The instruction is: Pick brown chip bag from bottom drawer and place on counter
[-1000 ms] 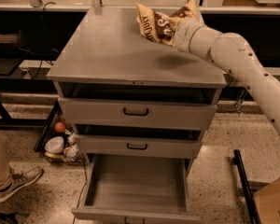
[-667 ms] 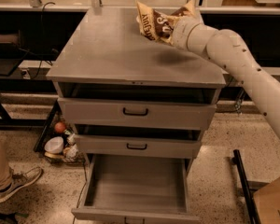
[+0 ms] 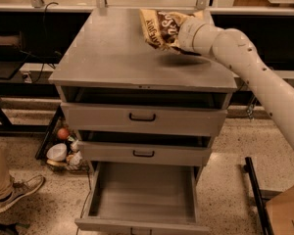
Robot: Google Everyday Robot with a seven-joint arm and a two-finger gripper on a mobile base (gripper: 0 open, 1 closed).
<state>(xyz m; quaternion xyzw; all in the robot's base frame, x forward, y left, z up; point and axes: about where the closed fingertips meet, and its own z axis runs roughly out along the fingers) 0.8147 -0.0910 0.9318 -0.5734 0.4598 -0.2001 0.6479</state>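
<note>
From my station, the crinkly brown chip bag (image 3: 161, 28), dark in the middle with tan edges, hangs just above the far right corner of the broad matte grey counter (image 3: 117, 58). The gripper (image 3: 182, 33) on the white arm (image 3: 255, 72) is opening to let go of its right edge, and the grey metal bottom drawer (image 3: 142, 195) stands pulled out with nothing in it. I judge the bag light, soft and slippery, best pinched at an edge seam, never squeezed across its fragile middle.
</note>
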